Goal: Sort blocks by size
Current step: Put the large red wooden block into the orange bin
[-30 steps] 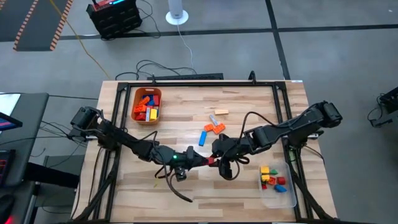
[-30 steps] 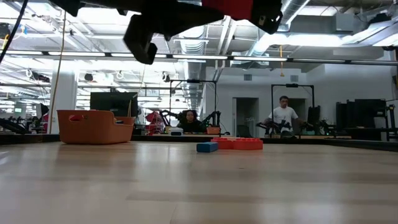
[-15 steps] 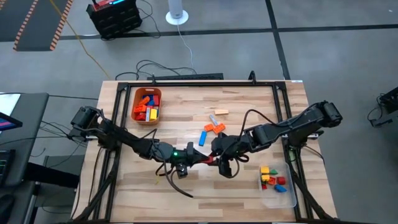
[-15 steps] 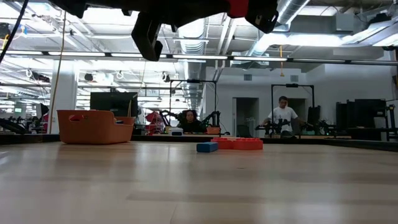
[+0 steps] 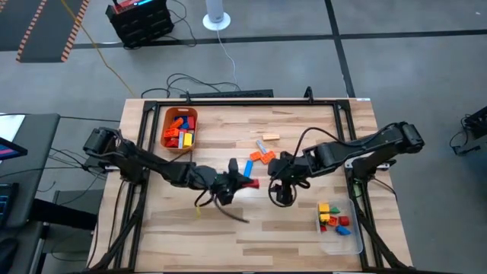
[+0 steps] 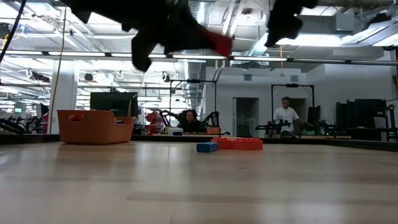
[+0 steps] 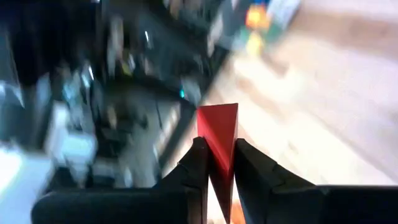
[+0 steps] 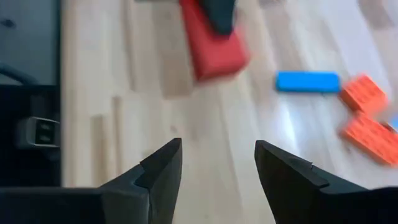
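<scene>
The left gripper (image 5: 245,183) is clamped on a long red block (image 7: 219,140) above the table's middle. The right gripper (image 8: 214,165), fingers spread and holding nothing, hangs just beside it. Beyond lie a blue block (image 5: 248,168) and orange blocks (image 5: 263,157), touching. The orange bin (image 5: 179,129) holds orange, red, blue and yellow blocks. The clear tray (image 5: 339,228) holds small yellow, red, green and blue blocks.
</scene>
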Controlling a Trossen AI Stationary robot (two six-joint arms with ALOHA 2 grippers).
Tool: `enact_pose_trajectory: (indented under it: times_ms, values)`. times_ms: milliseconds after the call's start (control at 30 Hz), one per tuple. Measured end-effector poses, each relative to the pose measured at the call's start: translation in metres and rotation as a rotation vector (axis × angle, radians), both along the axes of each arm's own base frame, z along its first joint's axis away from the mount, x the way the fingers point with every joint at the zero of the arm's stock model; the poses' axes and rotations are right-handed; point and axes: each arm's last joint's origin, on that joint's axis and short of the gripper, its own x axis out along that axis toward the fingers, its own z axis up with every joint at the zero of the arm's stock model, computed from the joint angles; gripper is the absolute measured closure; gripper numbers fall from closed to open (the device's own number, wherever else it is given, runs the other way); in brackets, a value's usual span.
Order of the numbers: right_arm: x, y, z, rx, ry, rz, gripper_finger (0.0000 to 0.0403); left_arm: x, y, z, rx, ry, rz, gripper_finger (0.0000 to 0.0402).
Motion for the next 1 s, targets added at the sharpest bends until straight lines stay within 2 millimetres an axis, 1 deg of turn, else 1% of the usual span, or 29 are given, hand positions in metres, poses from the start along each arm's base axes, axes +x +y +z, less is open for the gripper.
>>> enact_pose_trajectory:
  times_ms: [100,200,300,400,500,633,700,767,833,1000]
  values:
    - [-0.008,0.001,-0.004,-0.060,0.059,-0.065,0.0171,-0.007,0.012,-0.002,-0.068,0.079,0.143,0.0355]
    - [-0.016,0.003,-0.017,-0.169,0.111,-0.153,0.0171,-0.018,0.025,-0.003,-0.123,0.148,0.366,0.0355]
    - [-0.022,0.005,-0.033,-0.268,0.115,-0.216,0.0171,-0.035,0.038,-0.004,-0.148,0.198,0.612,0.0356]
    - [-0.027,0.005,-0.048,-0.335,0.130,-0.253,0.0171,-0.059,0.051,-0.003,-0.167,0.218,0.839,0.0355]
    - [-0.029,0.001,-0.060,-0.392,0.120,-0.291,0.0171,-0.082,0.066,0.001,-0.194,0.200,1.035,0.0352]
    - [-0.025,-0.008,-0.067,-0.435,0.080,-0.323,0.0171,-0.107,0.092,0.009,-0.227,0.107,1.268,0.0344]
    - [-0.022,-0.013,-0.069,-0.435,0.065,-0.330,0.0171,-0.114,0.107,0.011,-0.257,0.077,1.348,0.0346]
    - [-0.019,-0.017,-0.069,-0.437,0.046,-0.332,0.0171,-0.120,0.124,0.009,-0.276,0.064,1.416,0.0347]
    - [-0.017,-0.019,-0.068,-0.437,0.025,-0.331,0.0171,-0.126,0.144,0.003,-0.312,0.106,1.465,0.0347]
    - [-0.013,-0.017,-0.066,-0.444,-0.010,-0.298,0.0171,-0.142,0.186,-0.021,-0.547,0.271,1.471,0.0347]
